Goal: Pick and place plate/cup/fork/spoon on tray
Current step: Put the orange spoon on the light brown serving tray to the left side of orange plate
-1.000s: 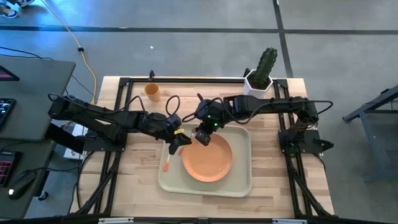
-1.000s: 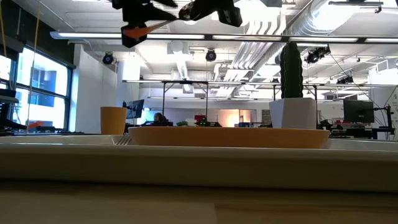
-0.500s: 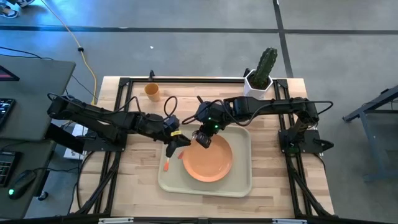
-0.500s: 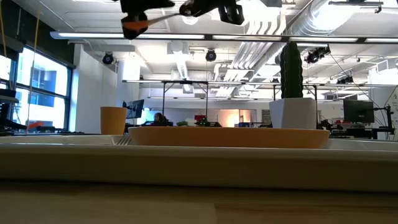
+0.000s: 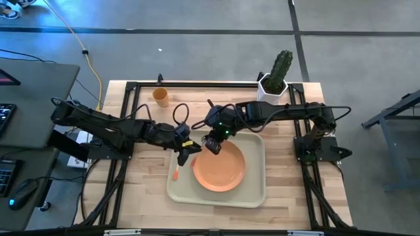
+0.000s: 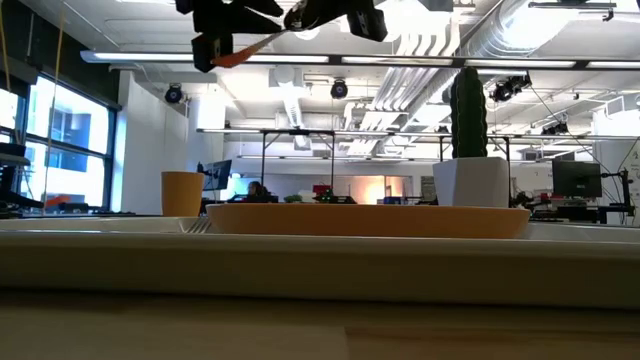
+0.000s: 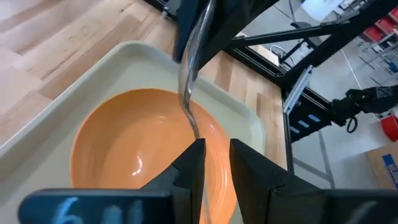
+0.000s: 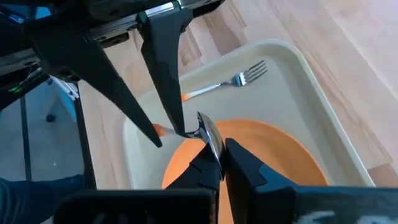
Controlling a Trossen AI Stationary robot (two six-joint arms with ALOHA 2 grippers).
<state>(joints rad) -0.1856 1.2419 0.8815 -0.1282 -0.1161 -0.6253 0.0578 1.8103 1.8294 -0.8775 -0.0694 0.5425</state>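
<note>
High view: the tray [image 5: 252, 193] lies at the table's near middle with the plate [image 5: 220, 169] flat inside it and the fork [image 5: 176, 172] along its left side, handle toward the near edge. Above the plate's far left edge the two grippers meet over the tray. The left gripper [image 5: 186, 151] comes in from the left and the right gripper [image 5: 212, 145] from the right, the left one's fingers parted around the spoon [image 8: 208, 134] and only the right one pinching it in the air, clear of the plate.

In the right wrist view that arm's fingers are pressed onto the spoon's silver bowl, while the other arm's dark fingers [image 8: 165, 68] stand apart around the orange handle just beyond; the fork lies on the tray floor behind, tines toward the tray's corner. In the left wrist view the fingers [image 7: 189, 171] are parted around the handle and the metal stem runs up into the other gripper, with the plate directly under it.

Farther back, the cup [image 5: 161, 96] stands upright on the bare wood near the far left corner, well apart from the tray, and a cactus pot [image 5: 273, 84] sits at the far right edge
</note>
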